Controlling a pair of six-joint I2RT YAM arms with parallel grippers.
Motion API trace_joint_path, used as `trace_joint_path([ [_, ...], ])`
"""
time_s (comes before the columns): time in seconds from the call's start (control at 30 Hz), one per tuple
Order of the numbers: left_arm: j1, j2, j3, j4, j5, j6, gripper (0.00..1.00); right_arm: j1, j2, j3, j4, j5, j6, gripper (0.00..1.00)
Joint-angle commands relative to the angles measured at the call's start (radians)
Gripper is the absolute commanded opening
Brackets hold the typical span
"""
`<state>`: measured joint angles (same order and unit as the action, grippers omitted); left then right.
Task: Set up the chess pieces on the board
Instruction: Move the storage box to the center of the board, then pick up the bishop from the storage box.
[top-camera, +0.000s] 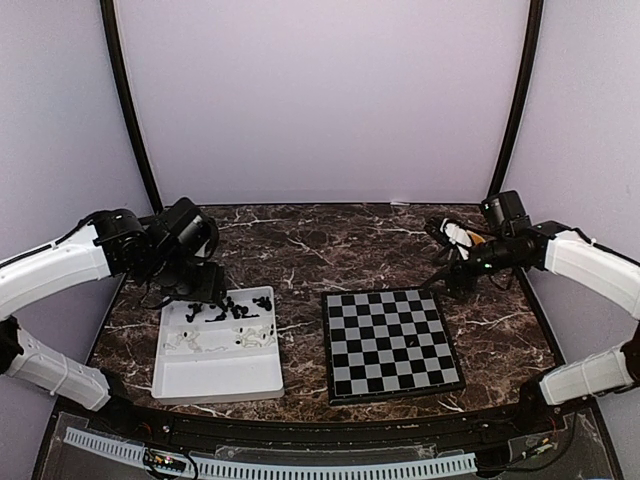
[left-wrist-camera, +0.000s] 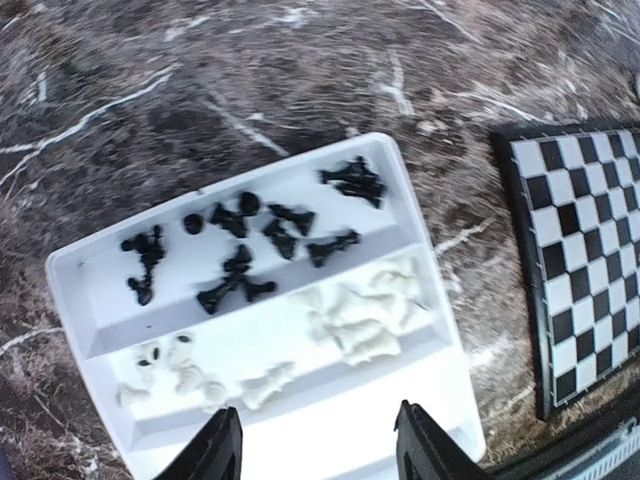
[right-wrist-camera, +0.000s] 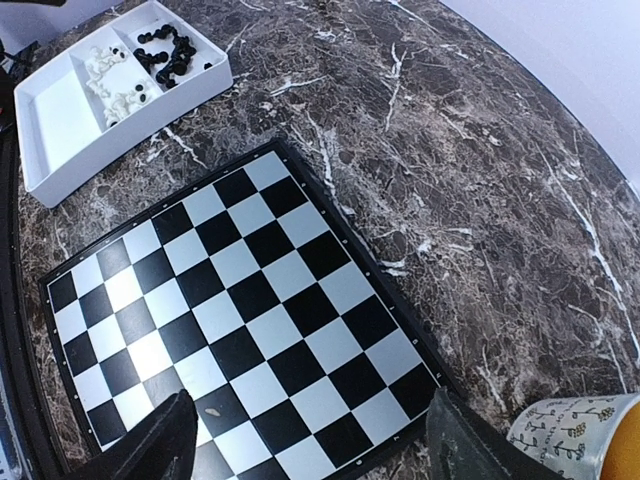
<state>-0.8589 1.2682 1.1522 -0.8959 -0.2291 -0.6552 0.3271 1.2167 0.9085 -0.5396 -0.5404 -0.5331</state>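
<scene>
Left end effector (left-wrist-camera: 320, 452) open, empty, above chess pieces (left-wrist-camera: 236, 280) in tray (left-wrist-camera: 100, 312), right end effector (right-wrist-camera: 312, 450) open, empty, over board (right-wrist-camera: 240, 330)

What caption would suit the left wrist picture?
Open left gripper hovers over a white tray holding black and white chess pieces.

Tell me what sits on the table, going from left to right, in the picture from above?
White tray, with the chess pieces in it → board.
</scene>
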Motion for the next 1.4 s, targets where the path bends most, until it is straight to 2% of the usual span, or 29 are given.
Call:
trace_joint_path([
  [0.0,0.129,-0.064,-0.099,-0.052,-0.016,0.030,0.53,0.000,0.045,-0.035,0.085,-0.014,0.066,0.78],
  [0.1,0.246,-0.064,-0.166,-0.010,0.041,0.049,0.47,-0.002,0.093,-0.033,0.118,0.016,0.084,0.74],
  [0.2,0.300,-0.061,-0.216,0.027,0.078,0.068,0.40,-0.002,0.111,-0.045,0.136,0.010,0.084,0.73],
  [0.3,0.333,-0.054,-0.265,0.034,0.063,0.070,0.40,-0.002,0.098,-0.070,0.146,0.026,0.064,0.73],
  [0.4,0.386,-0.052,-0.303,0.052,0.117,0.080,0.39,-0.002,0.080,-0.075,0.152,0.065,0.056,0.73],
  [0.57,0.403,-0.025,-0.352,0.126,0.198,0.108,0.35,-0.002,0.074,-0.083,0.152,0.080,0.045,0.73],
  [0.7,0.403,0.013,-0.370,0.140,0.240,0.113,0.26,-0.002,0.076,-0.097,0.157,0.073,0.038,0.73],
  [1.37,0.403,0.057,-0.385,0.094,0.175,0.064,0.26,-0.002,0.073,-0.108,0.149,0.059,0.019,0.73],
])
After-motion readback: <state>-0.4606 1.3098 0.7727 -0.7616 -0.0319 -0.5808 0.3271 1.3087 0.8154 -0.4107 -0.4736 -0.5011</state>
